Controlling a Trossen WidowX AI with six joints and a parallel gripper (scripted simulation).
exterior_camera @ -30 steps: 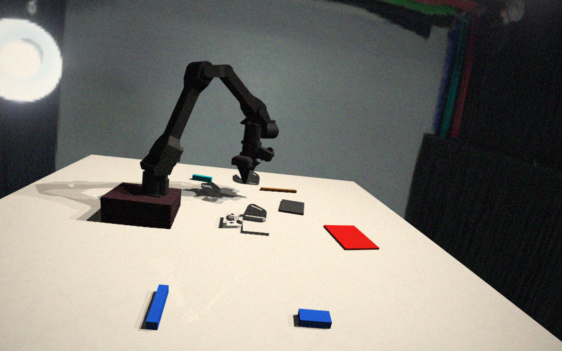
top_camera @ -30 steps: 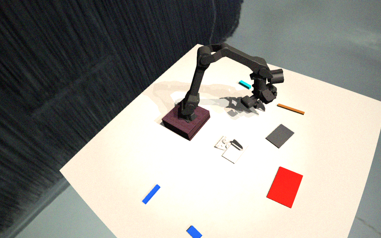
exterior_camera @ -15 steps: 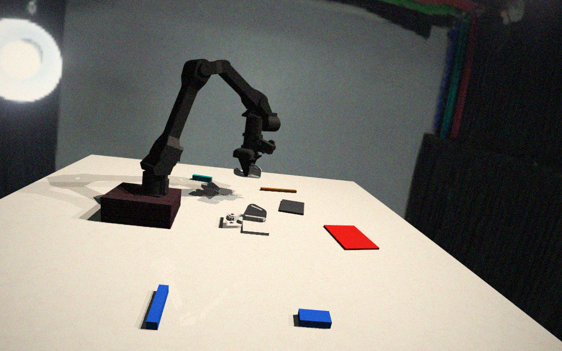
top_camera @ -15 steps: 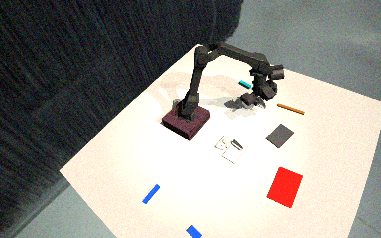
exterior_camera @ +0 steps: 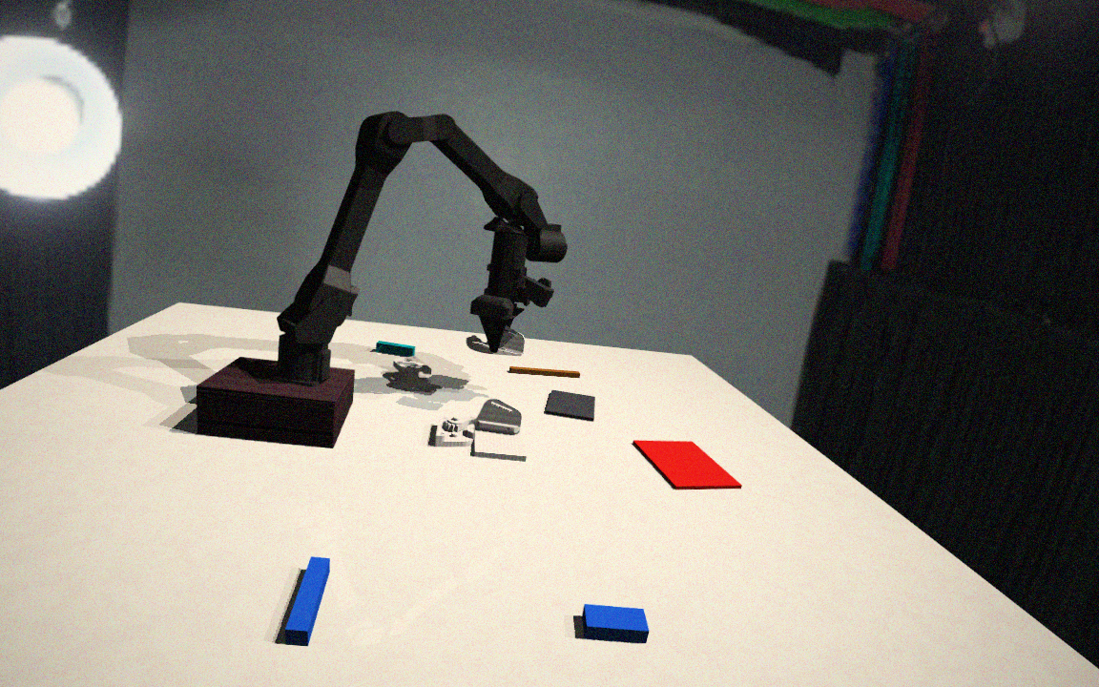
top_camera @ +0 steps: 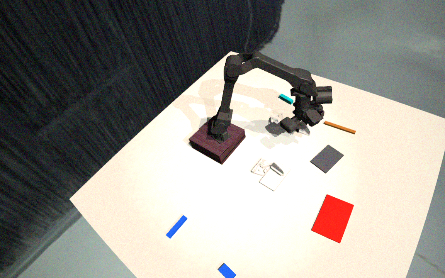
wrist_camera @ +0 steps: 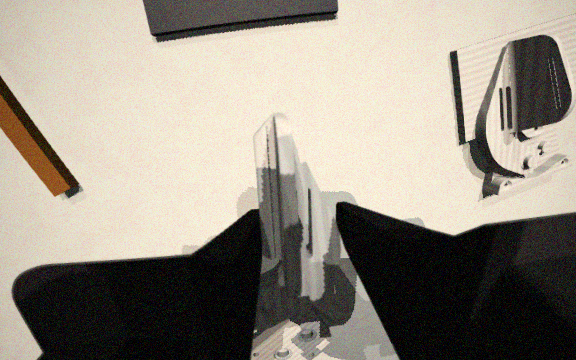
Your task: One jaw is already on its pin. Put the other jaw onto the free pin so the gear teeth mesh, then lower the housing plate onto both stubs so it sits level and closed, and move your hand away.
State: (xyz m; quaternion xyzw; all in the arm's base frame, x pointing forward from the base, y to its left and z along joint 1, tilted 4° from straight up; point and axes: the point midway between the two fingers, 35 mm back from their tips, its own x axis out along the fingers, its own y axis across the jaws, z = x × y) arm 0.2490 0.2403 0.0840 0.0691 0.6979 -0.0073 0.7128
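My gripper [top_camera: 298, 129] [exterior_camera: 495, 348] [wrist_camera: 298, 215] is shut on a loose grey jaw [top_camera: 304, 129] [exterior_camera: 508, 343] [wrist_camera: 280, 200], held edge-on between the fingers and a little above the table. A small pale base [top_camera: 259, 168] [exterior_camera: 451, 436] stands mid-table. The other jaw [top_camera: 277, 168] [exterior_camera: 499, 416] [wrist_camera: 540, 85] is at this base, its dark end over a flat white tile [top_camera: 272, 181] [exterior_camera: 498, 446] [wrist_camera: 473, 75]. The free pin is too small to tell apart. A pale piece with holes [top_camera: 276, 118] [wrist_camera: 285, 345], apparently the housing plate, lies near my gripper, partly in shadow.
A cyan block [top_camera: 286, 99] [exterior_camera: 395, 348] lies at the back. An orange bar [top_camera: 339, 127] [exterior_camera: 544, 371] [wrist_camera: 18, 125], a dark plate [top_camera: 327, 158] [exterior_camera: 570, 405] [wrist_camera: 243, 15] and a red plate [top_camera: 333, 218] [exterior_camera: 687, 465] lie beyond the base. Two blue blocks are farther off.
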